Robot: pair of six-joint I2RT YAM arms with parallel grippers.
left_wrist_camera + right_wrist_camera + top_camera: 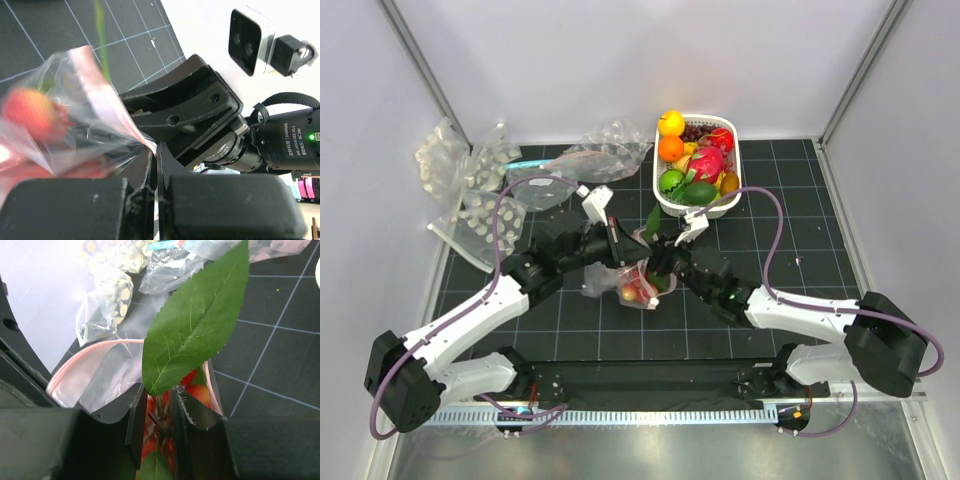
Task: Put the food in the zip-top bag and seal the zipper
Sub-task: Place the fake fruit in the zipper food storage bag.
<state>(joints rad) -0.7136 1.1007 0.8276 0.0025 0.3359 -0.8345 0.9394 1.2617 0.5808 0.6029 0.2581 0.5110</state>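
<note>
The zip-top bag (617,287) hangs between both grippers over the black mat. My left gripper (156,150) is shut on the bag's mouth edge, with the pinkish zipper (102,87) running up from its jaws. Red strawberries (199,390) of the food sit inside the bag, and their big green leaf (195,320) sticks out of the mouth. My right gripper (159,395) reaches into the mouth, its jaws a little apart around the strawberries' brown stem, with a gap on each side. A pink dragon fruit (708,163) lies in the basket.
A white basket (735,135) at the back holds orange, yellow and green fruits and dark grapes. Several clear bags (470,180) lie at the back left, and another (610,145) lies beside the basket. White walls close in both sides.
</note>
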